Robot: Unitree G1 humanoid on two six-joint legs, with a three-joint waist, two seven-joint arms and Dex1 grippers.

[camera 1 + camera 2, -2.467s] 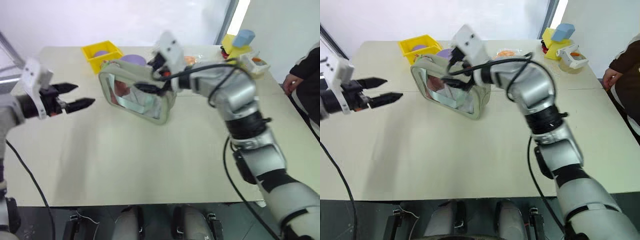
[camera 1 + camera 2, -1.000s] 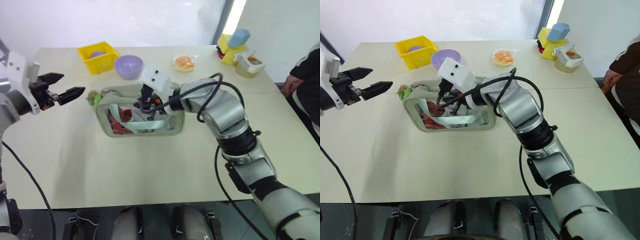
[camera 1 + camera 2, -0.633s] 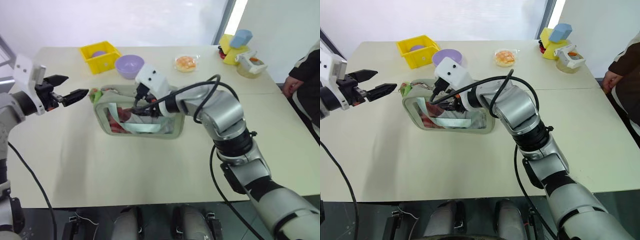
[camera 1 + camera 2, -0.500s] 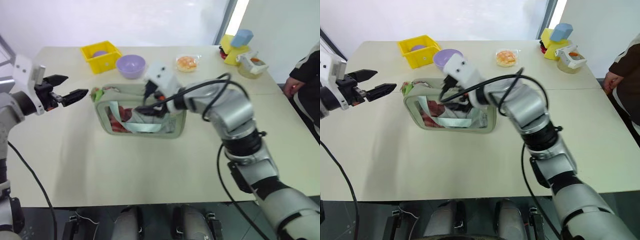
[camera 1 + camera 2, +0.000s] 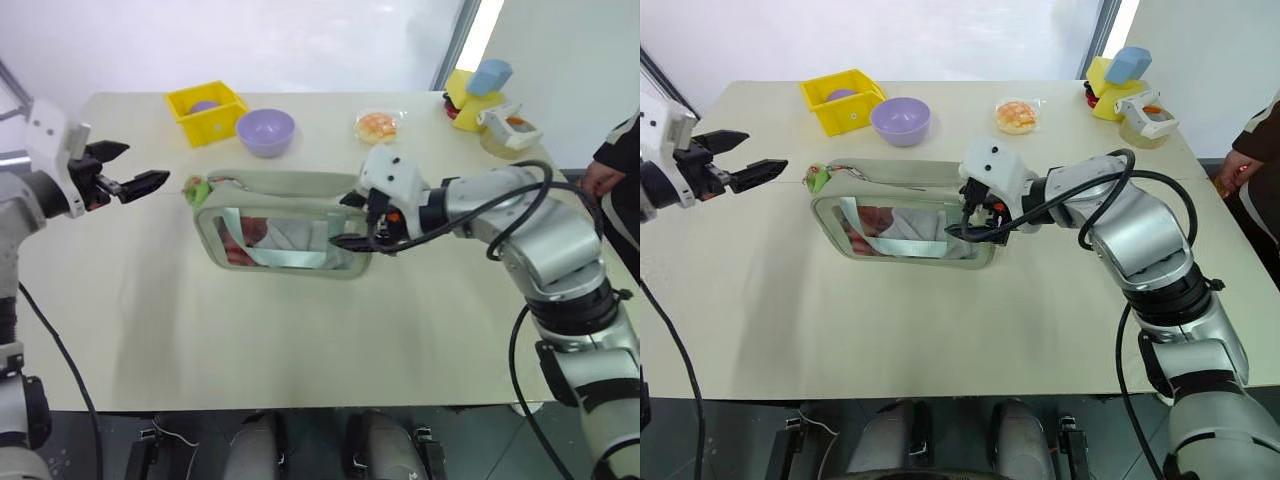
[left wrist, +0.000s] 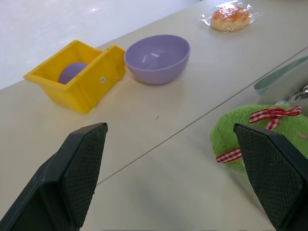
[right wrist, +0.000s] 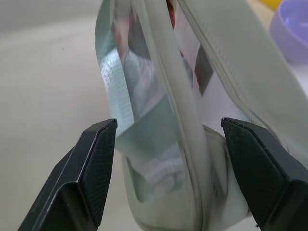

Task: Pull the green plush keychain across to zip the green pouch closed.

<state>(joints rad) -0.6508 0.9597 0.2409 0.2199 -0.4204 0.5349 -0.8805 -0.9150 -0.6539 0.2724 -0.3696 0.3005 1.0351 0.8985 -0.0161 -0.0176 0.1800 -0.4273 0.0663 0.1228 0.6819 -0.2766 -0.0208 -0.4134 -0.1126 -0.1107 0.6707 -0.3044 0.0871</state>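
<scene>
The green pouch (image 5: pixel 285 228) rests mid-table, its clear window facing me and the mint strap across it. The green plush keychain (image 5: pixel 196 187), a fuzzy ball with a red-checked ribbon, sits at the pouch's far left corner. My left gripper (image 5: pixel 141 164) hovers open just left of the keychain, a small gap away; in the left wrist view the keychain (image 6: pixel 260 139) lies beside one of the fingers (image 6: pixel 269 168). My right gripper (image 5: pixel 348 222) is open at the pouch's right end, and in the right wrist view that end of the pouch (image 7: pixel 192 86) stands between its spread fingers.
At the back of the table stand a yellow bin (image 5: pixel 205 108) holding a purple ball, a purple bowl (image 5: pixel 265 131) and a wrapped bun (image 5: pixel 377 126). Yellow and blue items (image 5: pixel 478 92) sit at the far right corner. A person's arm (image 5: pixel 615 165) is at the right edge.
My right gripper has opened, let go of the pouch's middle and slid right to its right end. The pouch now lies settled on the table. The left gripper has barely moved.
</scene>
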